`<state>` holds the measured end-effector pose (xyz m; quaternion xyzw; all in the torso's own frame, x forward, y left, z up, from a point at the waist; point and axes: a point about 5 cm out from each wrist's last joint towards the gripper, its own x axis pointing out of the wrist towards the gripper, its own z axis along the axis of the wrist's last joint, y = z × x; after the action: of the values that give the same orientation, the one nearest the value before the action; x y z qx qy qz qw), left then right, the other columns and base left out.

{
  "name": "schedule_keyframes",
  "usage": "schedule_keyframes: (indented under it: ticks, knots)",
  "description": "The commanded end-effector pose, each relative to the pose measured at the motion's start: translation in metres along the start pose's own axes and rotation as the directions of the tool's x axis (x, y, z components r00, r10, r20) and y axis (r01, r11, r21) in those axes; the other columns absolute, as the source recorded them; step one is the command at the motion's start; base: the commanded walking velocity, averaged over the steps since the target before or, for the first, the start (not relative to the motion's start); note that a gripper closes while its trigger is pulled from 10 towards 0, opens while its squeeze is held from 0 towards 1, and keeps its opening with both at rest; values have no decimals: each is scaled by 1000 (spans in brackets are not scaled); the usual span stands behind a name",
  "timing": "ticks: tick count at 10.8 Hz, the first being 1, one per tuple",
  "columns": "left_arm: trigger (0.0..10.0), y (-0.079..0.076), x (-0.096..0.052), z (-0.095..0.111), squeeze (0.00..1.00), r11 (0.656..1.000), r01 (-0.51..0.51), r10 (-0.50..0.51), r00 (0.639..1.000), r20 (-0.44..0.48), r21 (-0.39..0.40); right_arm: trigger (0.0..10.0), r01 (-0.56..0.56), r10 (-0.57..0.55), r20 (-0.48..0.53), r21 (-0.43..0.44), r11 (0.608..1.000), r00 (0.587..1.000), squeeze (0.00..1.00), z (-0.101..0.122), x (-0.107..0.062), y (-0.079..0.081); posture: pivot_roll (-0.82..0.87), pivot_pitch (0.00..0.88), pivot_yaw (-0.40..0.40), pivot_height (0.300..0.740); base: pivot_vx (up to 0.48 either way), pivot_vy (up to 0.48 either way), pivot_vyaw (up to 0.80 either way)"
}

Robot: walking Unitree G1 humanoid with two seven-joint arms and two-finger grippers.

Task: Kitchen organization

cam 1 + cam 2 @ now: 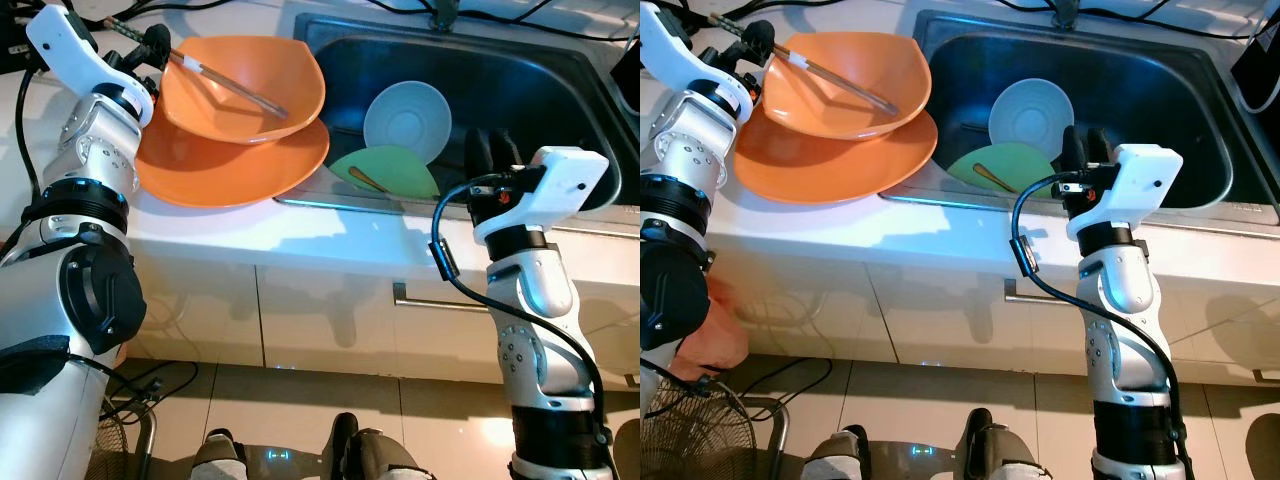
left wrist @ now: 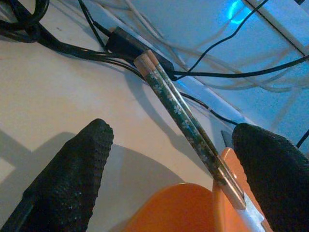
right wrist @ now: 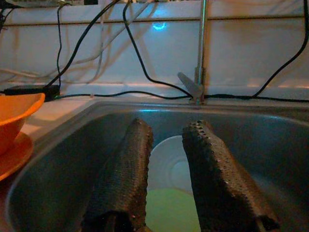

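An orange bowl (image 1: 245,90) sits in an orange plate (image 1: 230,165) on the white counter, left of the sink (image 1: 520,90). A pair of patterned chopsticks (image 1: 230,85) lies across the bowl, its ends poking past the rim. My left gripper (image 1: 150,50) is open at that rim; in the left wrist view the chopsticks (image 2: 188,123) run between the wide-spread fingers (image 2: 72,179), untouched. In the sink, a green plate (image 1: 385,172) with a small wooden utensil (image 1: 365,180) lies over a white bowl's near edge. My right gripper (image 1: 490,150) hovers over the sink's front edge, open, holding nothing.
Black cables (image 2: 87,48) trail over the counter behind the bowl. A tap (image 3: 200,72) stands at the sink's back. Below the counter edge are white cabinet fronts with a metal handle (image 1: 430,300). A wire basket (image 1: 700,430) stands on the floor at left.
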<state>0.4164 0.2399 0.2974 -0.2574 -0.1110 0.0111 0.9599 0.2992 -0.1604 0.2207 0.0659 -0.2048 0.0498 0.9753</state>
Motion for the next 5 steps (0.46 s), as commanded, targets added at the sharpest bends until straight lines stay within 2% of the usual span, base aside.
schedule_keyframes:
  ticks: [1, 2, 3, 4, 5]
  knots:
    - [10000, -12, 4, 5, 0, 999, 38, -38, 999, 14, -20, 10000, 13, -13, -3, -3, 1000, 1000, 0, 3, -5, -3, 29, 251, -99, 740, 0, 0, 0]
    - [10000, -15, 4, 7, 0, 998, 46, -46, 999, 20, -34, 10000, 17, -17, -10, 2, 1000, 1000, 0, 2, -8, -2, 25, 252, -98, 740, 0, 0, 0]
    - [9176, -16, 5, 9, 0, 998, 50, -48, 998, 29, -45, 10000, 21, -21, -16, 3, 1000, 1000, 0, 2, -9, -2, 22, 255, -98, 740, 0, 0, 0]
    - [0, -16, 5, 12, 0, 998, 51, -49, 998, 41, -47, 10000, 24, -24, -23, 6, 1000, 999, 0, 2, -11, -2, 21, 258, -97, 740, 0, 0, 0]
    - [0, -15, 5, 15, 0, 998, 49, -47, 998, 51, -39, 10000, 29, -29, -30, 10, 1000, 999, 0, 1, -13, -2, 20, 259, -96, 740, 0, 0, 0]
